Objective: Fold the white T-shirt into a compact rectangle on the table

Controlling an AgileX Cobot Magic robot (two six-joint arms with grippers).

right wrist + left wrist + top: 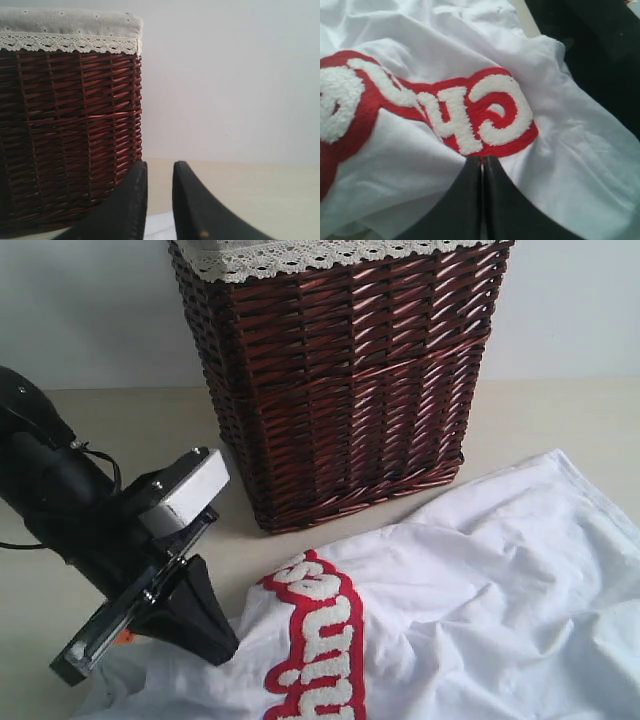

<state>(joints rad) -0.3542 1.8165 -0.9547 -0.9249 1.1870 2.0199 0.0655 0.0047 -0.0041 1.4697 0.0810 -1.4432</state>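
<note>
Spilling past the lower frame edge, the crumpled white cotton T-shirt [480, 580] meets the clenched left pincer [482, 158]; any pinched cloth is hidden. Right pincer [160, 167]: slightly parted, empty.

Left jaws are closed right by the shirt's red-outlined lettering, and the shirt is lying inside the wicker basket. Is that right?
Not quite. The white T-shirt is not inside the wicker basket; the exterior view shows it lying on the table in front of the basket. The rest holds: the left gripper has its jaws closed by the red-outlined lettering.
</note>
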